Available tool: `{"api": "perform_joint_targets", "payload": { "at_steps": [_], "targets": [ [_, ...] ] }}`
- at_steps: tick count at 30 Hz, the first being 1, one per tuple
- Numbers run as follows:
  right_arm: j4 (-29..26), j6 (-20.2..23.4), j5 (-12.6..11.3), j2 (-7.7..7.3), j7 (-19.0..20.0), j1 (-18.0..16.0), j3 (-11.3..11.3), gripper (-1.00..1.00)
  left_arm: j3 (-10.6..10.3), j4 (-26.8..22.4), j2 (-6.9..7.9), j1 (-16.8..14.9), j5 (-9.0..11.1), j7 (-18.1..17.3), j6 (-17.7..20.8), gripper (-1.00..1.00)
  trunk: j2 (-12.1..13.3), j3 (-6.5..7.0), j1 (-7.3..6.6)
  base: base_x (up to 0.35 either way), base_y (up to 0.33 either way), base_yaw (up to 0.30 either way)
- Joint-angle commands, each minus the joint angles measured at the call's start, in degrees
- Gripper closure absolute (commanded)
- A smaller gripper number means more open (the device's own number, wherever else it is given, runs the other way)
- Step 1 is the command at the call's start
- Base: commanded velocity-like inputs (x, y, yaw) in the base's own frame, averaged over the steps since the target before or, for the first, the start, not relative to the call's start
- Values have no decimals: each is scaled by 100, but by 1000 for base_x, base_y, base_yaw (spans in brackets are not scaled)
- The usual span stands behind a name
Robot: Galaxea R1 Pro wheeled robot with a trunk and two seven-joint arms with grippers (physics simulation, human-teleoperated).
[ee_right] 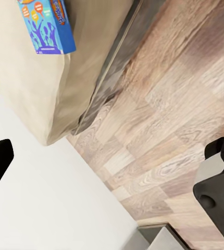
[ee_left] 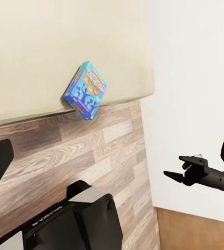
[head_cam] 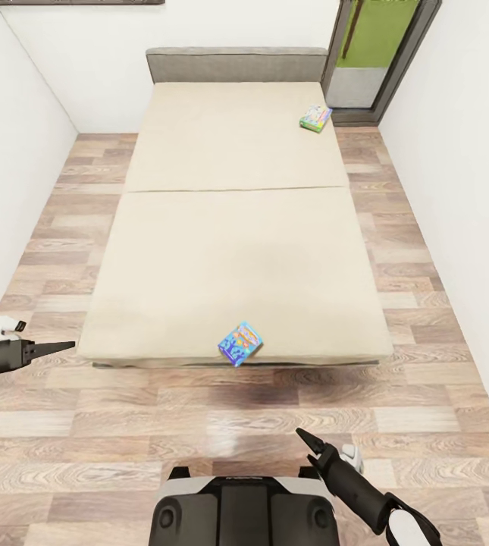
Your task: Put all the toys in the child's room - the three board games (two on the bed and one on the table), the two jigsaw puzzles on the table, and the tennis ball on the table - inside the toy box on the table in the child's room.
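At foot edge of bed (head_cam: pixel 236 227): blue board game (head_cam: pixel 239 343), corner overhanging the mattress.
Second board game (head_cam: pixel 316 117), pale green, near headboard, window side. Left pincer (head_cam: pixel 66 346) looks open, empty; right pincer (head_cam: pixel 305 438) empty, low over floor (head_cam: pixel 123 425), jaws slightly parted.

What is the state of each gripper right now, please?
Left gripper: open and empty.
Right gripper: open and empty, its fingers spread over the floor.
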Motion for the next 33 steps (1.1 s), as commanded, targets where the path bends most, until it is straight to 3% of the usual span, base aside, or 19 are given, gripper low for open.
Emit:
{"api": "perform_joint_targets", "payload": {
  "at_steps": [1,33],
  "targets": [
    [15,-21,-33,-8,-1,-1,5,-100,-1,0,3,-2,-4,-23,61,-100,-7,4,3,0,0,0],
    [75,-185,-42,-13,1,-1,17,-100,-1,9,10,-2,-4,-23,52,-100,-7,310,3,0,0,0]
  ]
}}
